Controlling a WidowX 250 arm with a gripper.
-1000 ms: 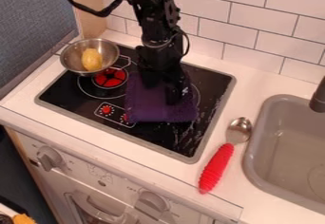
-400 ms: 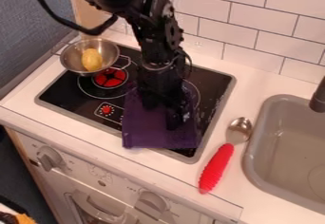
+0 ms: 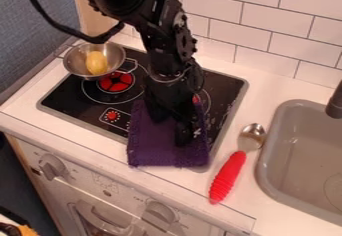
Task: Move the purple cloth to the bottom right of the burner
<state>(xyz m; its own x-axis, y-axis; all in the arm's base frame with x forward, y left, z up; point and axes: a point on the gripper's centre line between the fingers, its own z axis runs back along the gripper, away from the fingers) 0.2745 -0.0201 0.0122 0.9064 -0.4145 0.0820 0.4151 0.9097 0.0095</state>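
Purple cloth (image 3: 167, 150) sits on the near right part of the glass cooktop (image 3: 67, 95), near edge lapping over the frame onto the worktop (image 3: 280, 82). End effector (image 3: 171, 130) is on top of it; it's open, not clenched on fabric. Looks almost placed. Nudge right, low and flat, clear of the red-handled spoon (image 3: 227, 177), then lift straight up.
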